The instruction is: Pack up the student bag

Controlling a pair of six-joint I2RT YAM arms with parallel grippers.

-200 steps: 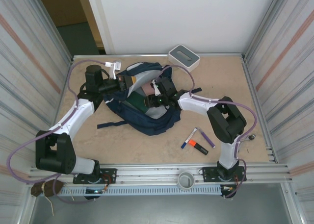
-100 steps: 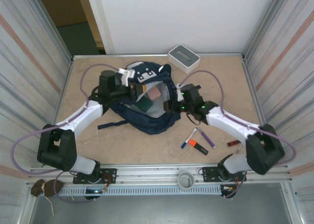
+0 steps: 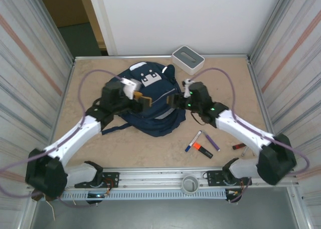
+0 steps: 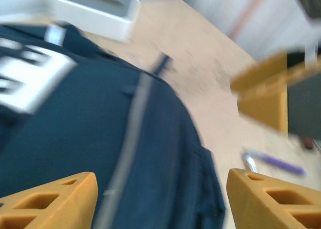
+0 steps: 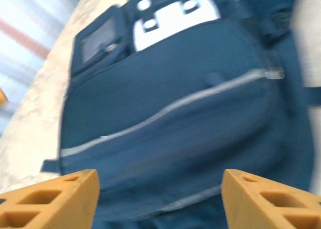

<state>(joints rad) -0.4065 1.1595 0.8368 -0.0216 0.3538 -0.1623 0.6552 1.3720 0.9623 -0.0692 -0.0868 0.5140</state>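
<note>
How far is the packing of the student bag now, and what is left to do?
Looks done: the student bag lies flat, front up, no opening showing. In hand: nothing; the left gripper and right gripper hang at its sides, jaws open. Left, perhaps: a purple pen, a blue-capped marker and an orange highlighter lie on the table beside it, unpacked.

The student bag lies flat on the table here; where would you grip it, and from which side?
Probably the dark strap trailing from the near-left edge of the student bag, approached from above on the side of the left arm. The bag lies flat, front up, a broad panel offering little to pinch; the strap is thin and lies apart on bare table.
</note>
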